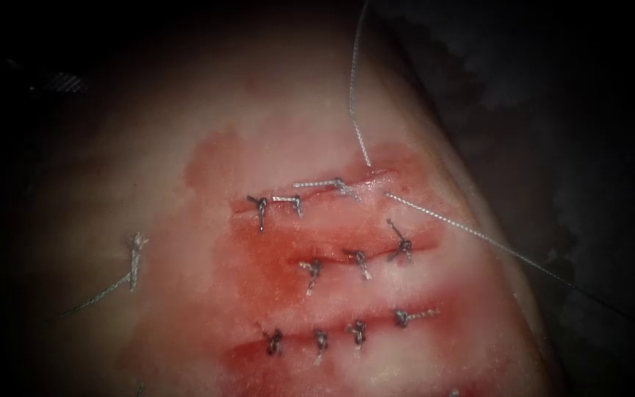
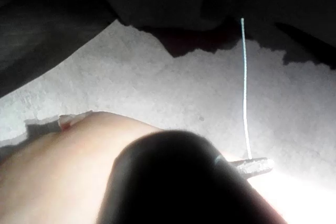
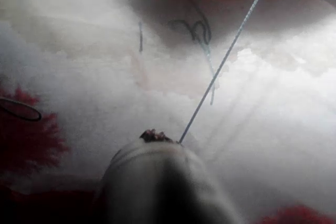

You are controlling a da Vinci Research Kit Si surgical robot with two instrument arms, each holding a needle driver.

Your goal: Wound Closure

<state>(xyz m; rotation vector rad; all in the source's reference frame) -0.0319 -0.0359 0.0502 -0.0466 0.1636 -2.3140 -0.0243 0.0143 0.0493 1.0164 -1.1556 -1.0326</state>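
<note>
A: Where does the thread (image 1: 352,95) run?
B: From the tissue's (image 1: 185,162) topmost cut (image 1: 317,192) in two strands, toward its far and right edges.
A: The tools?
B: The left tool (image 2: 252,166) seems closed on one strand, the right tool (image 3: 155,136) on the other. Needle's place: cannot tell.

A surgical-training bench in a lab: a pale, pink-stained slab of pork tissue (image 1: 185,220) lies on dark cloth (image 1: 553,88), not a patient. Three rows of short cuts (image 1: 332,250) in it are closed by knotted grey stitches (image 1: 358,332), and a loose braided white thread (image 1: 354,88) trails off it.
</note>
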